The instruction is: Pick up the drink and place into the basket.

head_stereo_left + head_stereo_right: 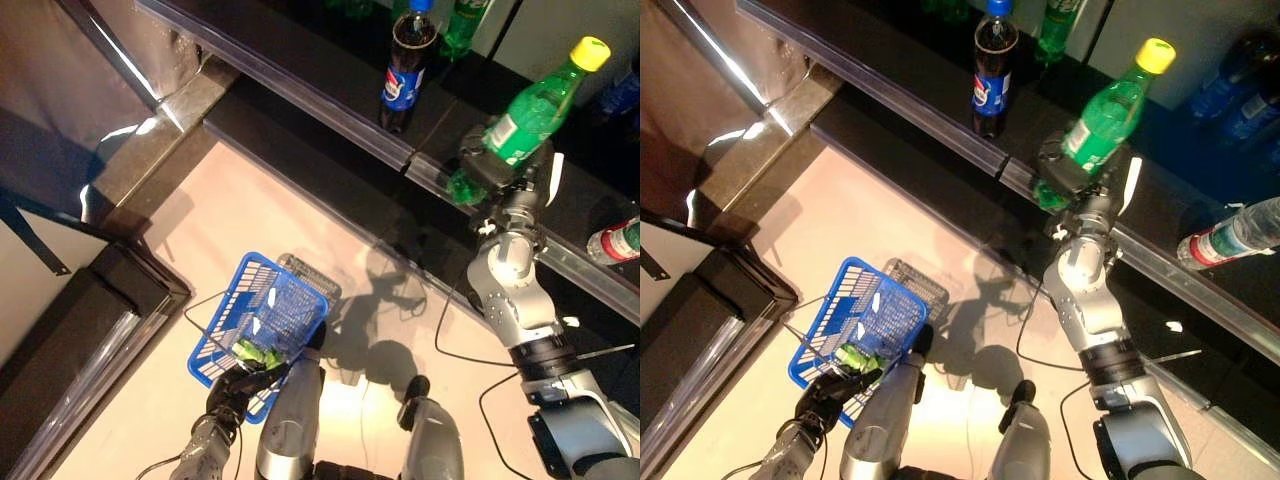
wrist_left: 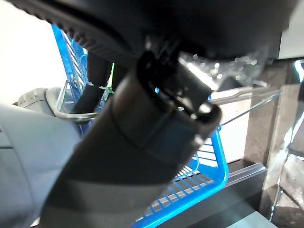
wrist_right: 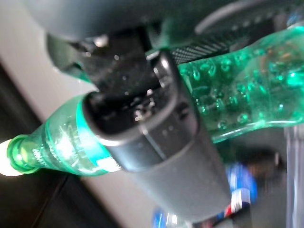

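My right hand (image 1: 497,172) is shut on a green bottle (image 1: 527,112) with a yellow cap and holds it tilted above the dark shelf (image 1: 320,95). In the right wrist view the thumb (image 3: 156,142) lies across the green bottle (image 3: 228,99). My left hand (image 1: 238,388) is shut on the thin wire handles of the blue basket (image 1: 262,310), which hangs low at the left above the pale floor. Something green lies in the basket near the hand. The blue basket also shows in the left wrist view (image 2: 204,161).
A dark cola bottle (image 1: 405,70) with a blue label stands on the shelf. A clear bottle with a red label (image 1: 618,242) stands at the right. More green bottles (image 1: 462,25) stand at the back. A dark low ledge (image 1: 110,330) borders the floor at the left.
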